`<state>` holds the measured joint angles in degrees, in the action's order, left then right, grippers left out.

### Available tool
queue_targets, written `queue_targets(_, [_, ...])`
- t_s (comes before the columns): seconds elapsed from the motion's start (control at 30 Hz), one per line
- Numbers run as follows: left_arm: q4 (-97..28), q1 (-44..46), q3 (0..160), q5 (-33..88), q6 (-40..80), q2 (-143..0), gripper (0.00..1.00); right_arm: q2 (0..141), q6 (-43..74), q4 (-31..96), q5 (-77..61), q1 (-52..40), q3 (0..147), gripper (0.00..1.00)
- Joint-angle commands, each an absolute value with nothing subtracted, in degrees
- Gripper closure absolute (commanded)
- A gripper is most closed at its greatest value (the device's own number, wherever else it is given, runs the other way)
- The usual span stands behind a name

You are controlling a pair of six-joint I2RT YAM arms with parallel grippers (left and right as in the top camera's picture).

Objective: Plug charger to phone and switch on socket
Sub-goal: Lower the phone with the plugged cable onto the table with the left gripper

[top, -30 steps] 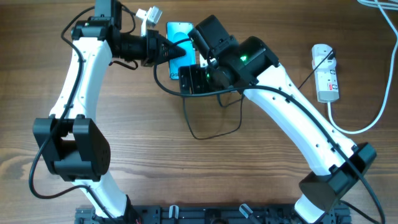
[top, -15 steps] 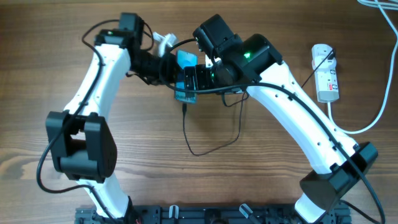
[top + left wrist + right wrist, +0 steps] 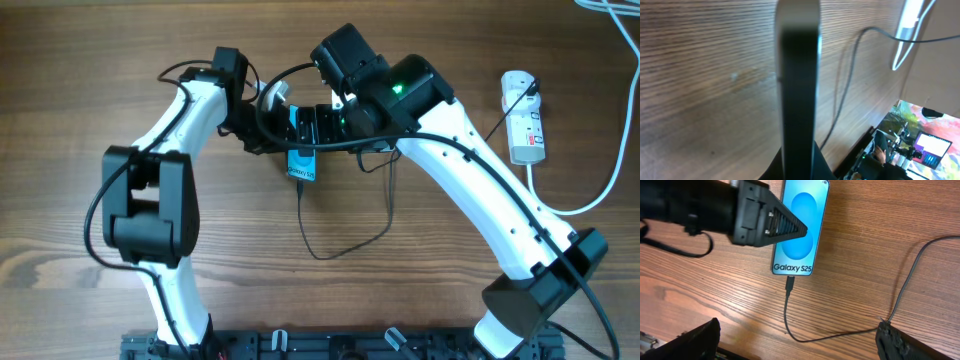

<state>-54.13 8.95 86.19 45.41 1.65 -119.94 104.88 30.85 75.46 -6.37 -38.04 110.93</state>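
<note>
Swung downward, folding left arm (image 3: 190, 112) over the phone (image 3: 799, 270). Keeps left gripper (image 3: 801, 230) pinched shut on it, right gripper (image 3: 795, 341) spread wide, empty.

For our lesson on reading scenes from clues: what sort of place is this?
Probably a robotics lab or test bench: two white-and-black jointed robot arms reach over a brown wooden table, a white oblong power strip lies on it, and a lit computer screen glows in the left wrist view's background.

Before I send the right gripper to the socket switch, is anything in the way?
Nothing visible stands between the right gripper and the socket; only the charger cable lies flat there, partly hidden under the arm.
</note>
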Motion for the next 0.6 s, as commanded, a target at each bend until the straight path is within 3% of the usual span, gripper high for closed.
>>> queue_targets(0.0, [-54.0, 8.8, 85.8, 46.2, 2.0, -122.5, 0.96, 103.5, 31.7, 75.5, -6.1, -38.0, 112.0, 0.0])
queue_targets(0.4, [-52.3, 10.2, 85.4, 43.9, 1.8, -123.2, 0.91, 103.6, 31.7, 75.9, -5.8, -38.0, 112.0, 0.0])
queue_targets(0.57, [-52.0, 10.8, 85.4, 43.8, 2.0, -123.7, 0.96, 103.6, 31.7, 76.2, -5.8, -38.0, 112.0, 0.0])
